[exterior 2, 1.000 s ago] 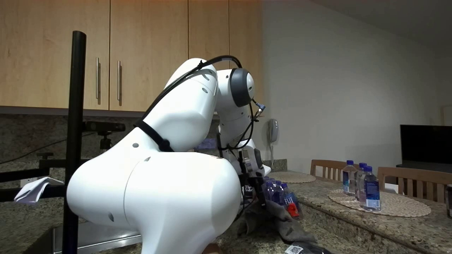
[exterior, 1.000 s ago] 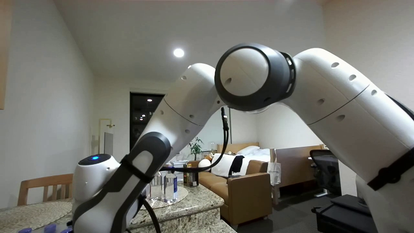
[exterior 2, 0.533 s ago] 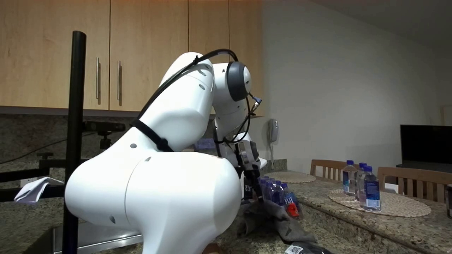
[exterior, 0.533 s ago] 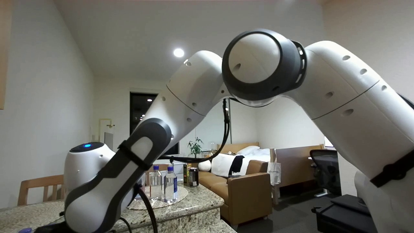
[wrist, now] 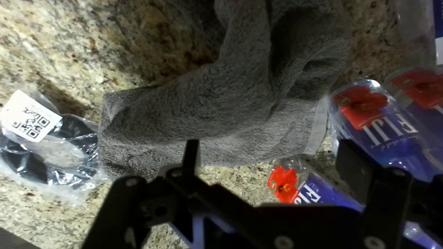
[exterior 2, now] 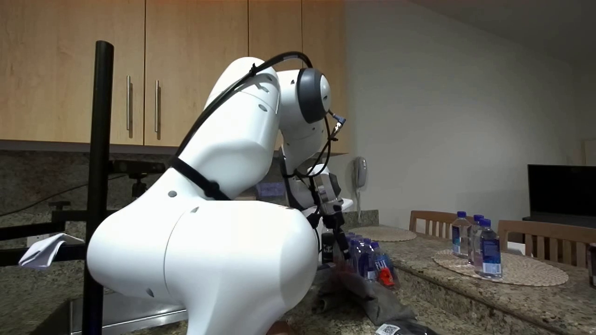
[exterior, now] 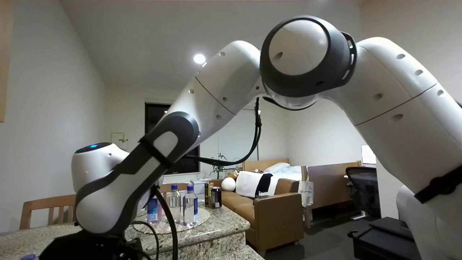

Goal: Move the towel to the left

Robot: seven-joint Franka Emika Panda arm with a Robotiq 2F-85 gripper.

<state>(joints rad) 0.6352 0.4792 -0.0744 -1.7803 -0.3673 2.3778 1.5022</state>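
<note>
The gray towel lies folded and rumpled on the speckled stone counter; in the wrist view, take it as dial centre, 12 at the top. The gripper is positioned at 5 o'clock, its fingers spread wide and clamped on nothing. The finger at 7 o'clock overlaps the towel's lower edge in this view; the finger at 4 o'clock overlaps a FIJI bottle. Contact with either cannot be determined here. In an exterior view, the visible finger ends just above the towel. Another bottle with a red flower shows between the fingers, just beside the towel, between 4 and 5 o'clock. A clear plastic package bearing a QR-code label lies just beside the towel between 8 and 9 o'clock. With the dial centred on the towel in an exterior view, the arm occupies 9 to 12 o'clock; three upright bottles stand on a round placemat between 2 and 3 o'clock.
</note>
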